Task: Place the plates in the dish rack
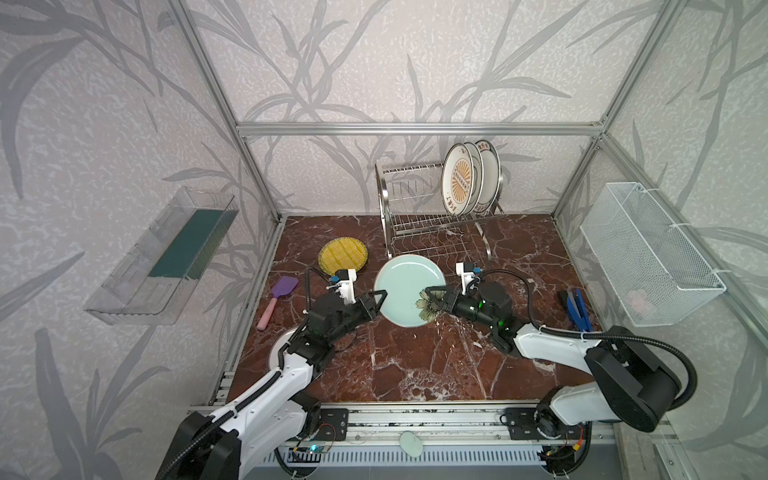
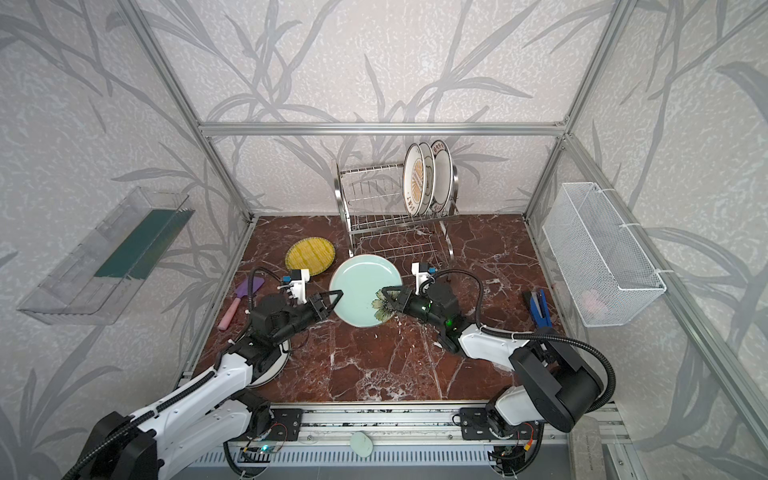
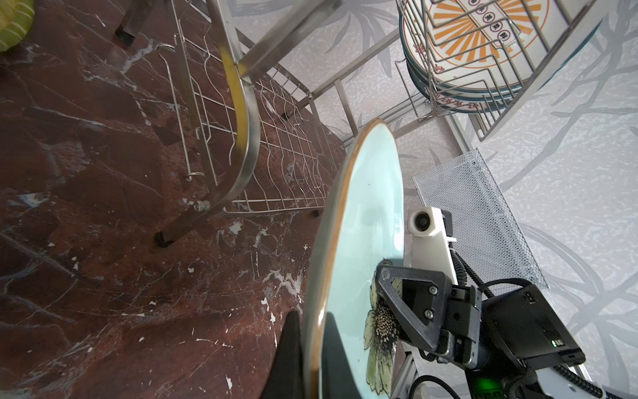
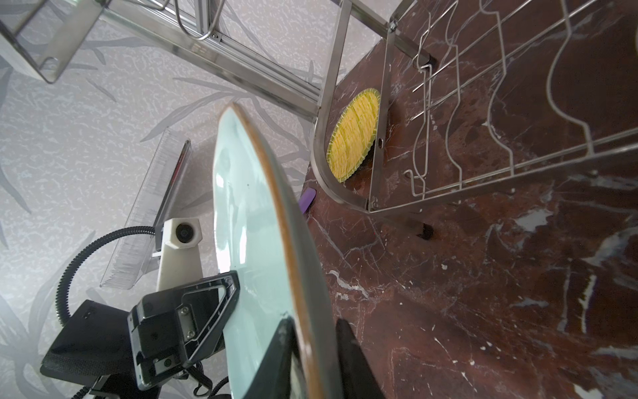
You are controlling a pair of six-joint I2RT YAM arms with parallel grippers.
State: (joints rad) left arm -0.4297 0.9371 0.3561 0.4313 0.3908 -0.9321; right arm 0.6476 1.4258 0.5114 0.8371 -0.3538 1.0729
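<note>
Teal plate (image 1: 405,278) is pinched at opposite rims by left gripper (image 1: 381,297) and right gripper (image 1: 429,293), jaws almost closed; move both together toward the back-edge dish rack (image 1: 415,195)

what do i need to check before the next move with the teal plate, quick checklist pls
1. Left gripper jaws closed over the pale teal flowered plate rim: ok.
2. Right gripper jaws closed over the opposite rim, by the flower: ok.
3. Plate turned upright for a slot: not ok, its face is tilted only partway up in both top views.
4. Free slots on the dish rack upper shelf: ok, the left part is bare; three plates stand at the right end.
5. Yellow ribbed plate out of the way: ok, flat on the table, left of the rack.
</note>
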